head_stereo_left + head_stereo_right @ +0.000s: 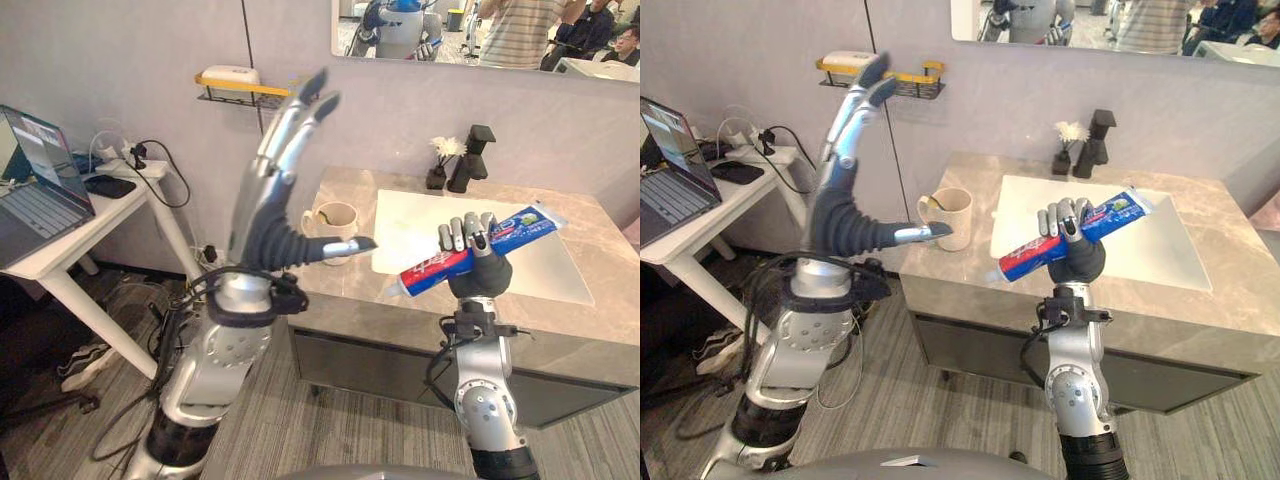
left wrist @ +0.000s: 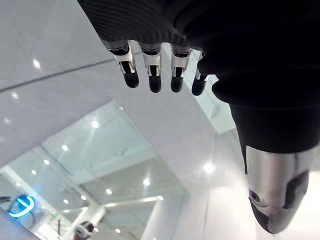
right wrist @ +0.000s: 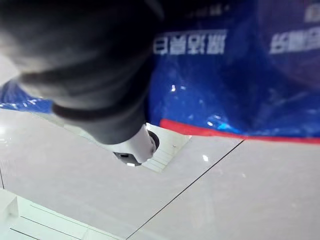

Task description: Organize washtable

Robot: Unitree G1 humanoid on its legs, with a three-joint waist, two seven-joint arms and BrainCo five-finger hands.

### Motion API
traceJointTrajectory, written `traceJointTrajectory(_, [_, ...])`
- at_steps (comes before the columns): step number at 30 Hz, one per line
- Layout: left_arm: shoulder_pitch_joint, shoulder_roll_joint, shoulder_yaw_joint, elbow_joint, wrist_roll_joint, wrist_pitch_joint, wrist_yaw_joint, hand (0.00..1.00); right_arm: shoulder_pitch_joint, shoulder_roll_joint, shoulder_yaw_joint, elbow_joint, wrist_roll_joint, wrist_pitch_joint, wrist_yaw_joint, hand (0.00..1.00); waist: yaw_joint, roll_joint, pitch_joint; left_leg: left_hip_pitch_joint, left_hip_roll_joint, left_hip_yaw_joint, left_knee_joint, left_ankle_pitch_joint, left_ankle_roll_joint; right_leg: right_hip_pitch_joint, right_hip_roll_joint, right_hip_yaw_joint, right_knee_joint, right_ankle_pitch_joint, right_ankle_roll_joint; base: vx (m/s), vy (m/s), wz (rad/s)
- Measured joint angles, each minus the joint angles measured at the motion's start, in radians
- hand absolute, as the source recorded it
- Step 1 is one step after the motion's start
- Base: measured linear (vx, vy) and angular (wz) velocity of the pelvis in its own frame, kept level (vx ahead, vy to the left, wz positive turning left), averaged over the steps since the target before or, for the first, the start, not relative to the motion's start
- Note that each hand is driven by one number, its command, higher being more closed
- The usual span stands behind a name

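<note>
Right hand point(image 1: 479, 274) is clamped round the toothpaste tube point(image 1: 522, 229), held above the washtable point(image 1: 598, 222) front edge, left hand point(image 1: 268, 225) is up with fingers straight and empty, and the mug point(image 1: 336, 216) stands alone, so the tube probably isn't stowed yet.

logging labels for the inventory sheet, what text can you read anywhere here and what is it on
No text can be quoted.
On the toothpaste tube in the right hand: white print on the blue part, too blurred to read.
On the laptop screen: too small to read.
</note>
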Motion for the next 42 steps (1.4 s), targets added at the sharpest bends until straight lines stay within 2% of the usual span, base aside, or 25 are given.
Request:
traceJointTrajectory(4, [0.139,-0.008,0.137,-0.064,0.001,-0.003,0.026,0.0,0.0,0.0,-0.064,-0.029,-0.012,-0.005,-0.004,1.0,0.015,0.0,0.0,0.0,0.0,0.0,-0.004,0.001,0.001,0.0,0.0,0.0,0.0,0.0,0.0,0.0,0.0,0.0])
traceJointTrajectory(5, [0.201,-0.018,0.192,-0.067,0.001,-0.003,0.032,0.0,-0.008,0.0,-0.095,-0.038,-0.015,-0.012,-0.005,1.0,0.023,0.0,0.0,0.001,0.0,0.0,-0.005,0.001,0.002,0.0,-0.001,0.0,0.0,-0.001,0.001,0.0,0.0,0.0])
traceJointTrajectory(8, [0.315,-0.059,0.26,-0.033,-0.001,-0.006,0.038,0.0,-0.032,-0.001,-0.146,-0.036,-0.02,-0.027,-0.015,1.0,0.035,0.0,0.0,0.0,0.0,0.0,-0.007,0.002,0.002,-0.001,-0.001,0.0,0.0,-0.001,0.001,0.0,0.0,0.0])
traceJointTrajectory(11, [0.399,-0.115,0.309,0.109,-0.012,-0.003,0.031,0.0,-0.094,-0.01,-0.193,-0.027,-0.053,-0.034,-0.032,1.0,0.045,-0.002,0.003,0.0,0.0,-0.002,-0.012,0.004,0.003,-0.003,-0.001,0.0,-0.001,-0.006,0.004,0.0,-0.002,0.02])
traceJointTrajectory(14, [0.436,-0.142,0.315,0.273,-0.043,0.015,0.009,0.0,-0.157,-0.046,-0.224,-0.016,-0.092,-0.049,-0.05,1.0,0.068,-0.007,0.009,-0.002,0.0,-0.002,-0.019,0.005,0.002,-0.006,-0.001,-0.002,-0.001,-0.012,0.009,0.0,-0.001,0.01])
traceJointTrajectory(18, [0.462,-0.184,0.316,0.566,-0.139,0.044,-0.052,0.0,-0.313,-0.126,-0.24,0.083,-0.14,-0.053,-0.075,1.0,0.08,-0.031,0.024,-0.016,0.002,-0.006,-0.028,0.008,0.005,-0.019,-0.002,-0.01,0.0,-0.014,0.01,0.01,-0.003,0.06])
traceJointTrajectory(22, [0.454,-0.217,0.302,0.801,-0.199,0.071,-0.067,0.0,-0.434,-0.197,-0.183,0.202,-0.169,-0.044,-0.091,1.0,0.095,-0.038,0.03,-0.021,0.001,-0.011,-0.029,0.011,0.002,-0.02,-0.004,-0.017,0.0,-0.012,0.009,0.07,0.002,0.06])
traceJointTrajectory(27, [0.429,-0.217,0.292,1.059,-0.295,0.102,-0.082,0.0,-0.588,-0.261,-0.046,0.315,-0.212,-0.002,-0.115,1.0,0.114,-0.046,0.037,-0.022,0.003,-0.008,-0.021,0.011,0.001,-0.02,-0.005,-0.019,0.0,-0.012,0.009,0.07,0.002,0.03])
traceJointTrajectory(30, [0.421,-0.216,0.292,1.137,-0.325,0.119,-0.082,0.0,-0.657,-0.276,0.02,0.34,-0.235,0.023,-0.117,1.0,0.128,-0.057,0.045,-0.022,0.003,-0.006,-0.02,0.011,0.001,-0.02,-0.006,-0.019,0.0,-0.012,0.009,0.01,0.002,0.0])
traceJointTrajectory(34, [0.421,-0.209,0.292,1.188,-0.326,0.121,-0.089,0.0,-0.708,-0.276,0.075,0.341,-0.255,0.028,-0.115,1.0,0.144,-0.07,0.063,-0.025,0.003,-0.006,-0.015,0.011,0.001,-0.018,-0.006,-0.019,0.0,-0.012,0.009,-0.02,-0.001,0.0])
traceJointTrajectory(42, [0.417,-0.194,0.326,1.338,-0.405,0.141,-0.094,0.0,-0.76,-0.309,0.144,0.376,-0.314,0.047,-0.114,1.0,0.148,-0.079,0.082,-0.032,0.015,-0.01,-0.021,0.011,-0.001,-0.019,0.0,-0.021,0.0,-0.013,0.008,-0.03,-0.003,0.02])
